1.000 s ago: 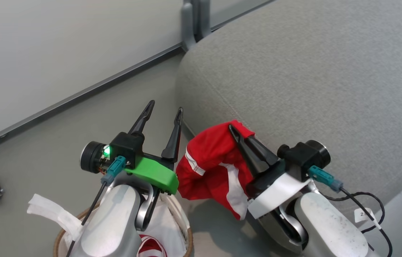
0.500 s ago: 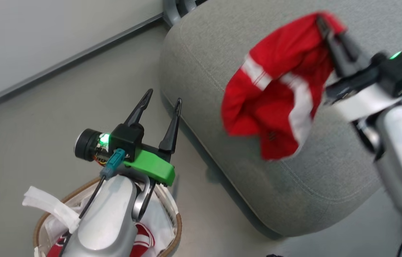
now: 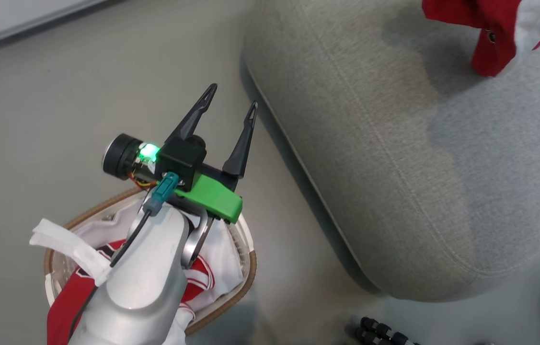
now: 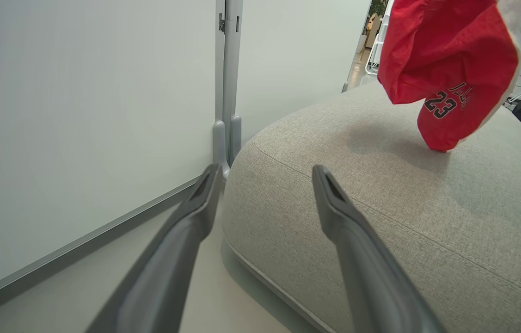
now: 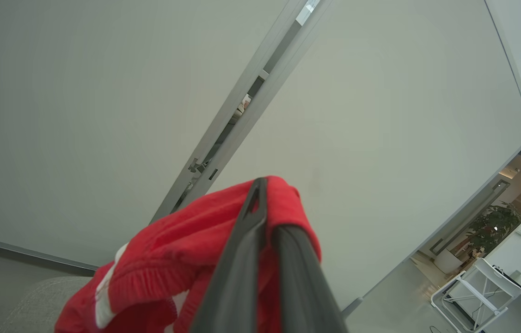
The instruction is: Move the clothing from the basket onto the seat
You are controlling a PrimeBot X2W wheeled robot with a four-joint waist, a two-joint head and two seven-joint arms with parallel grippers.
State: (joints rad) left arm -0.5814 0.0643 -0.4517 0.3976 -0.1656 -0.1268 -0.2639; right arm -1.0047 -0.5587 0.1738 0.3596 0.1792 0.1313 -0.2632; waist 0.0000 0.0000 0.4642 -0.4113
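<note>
Nearest me, my pale left forearm (image 3: 140,287) crosses over the basket (image 3: 246,275), which stands on the floor (image 3: 49,96) just beside the seat's (image 3: 394,167) rounded corner; inside it I see the white liner (image 3: 224,258) and red clothing (image 3: 66,292) with white stripes, part of it hidden under the arm; a white strip fixed to that arm sticks out over the rim on the left.

Above the basket's far rim the left claw (image 3: 232,95) hangs spread wide with nothing between its fingers; in the left wrist view it (image 4: 266,170) points at the seat's (image 4: 380,217) near corner, one finger over the floor and the other over the grey fabric, touching neither.

Farther on, a red garment (image 3: 485,52) with a white panel hangs over the seat top, well apart from the basket; the left wrist view shows it (image 4: 445,60) bunched, with a black "23" near its low corner; that corner sits at the fabric or just above it, over a soft shadow, and I cannot tell whether it touches.

The right claw (image 5: 265,203) is pressed together, pinching that garment (image 5: 172,259) at its gathered hem; the cloth drapes down to the left of the fingers, above an edge of the seat (image 5: 33,300).

Beyond stands a white wall (image 4: 80,115) with a grey post (image 4: 228,69).
</note>
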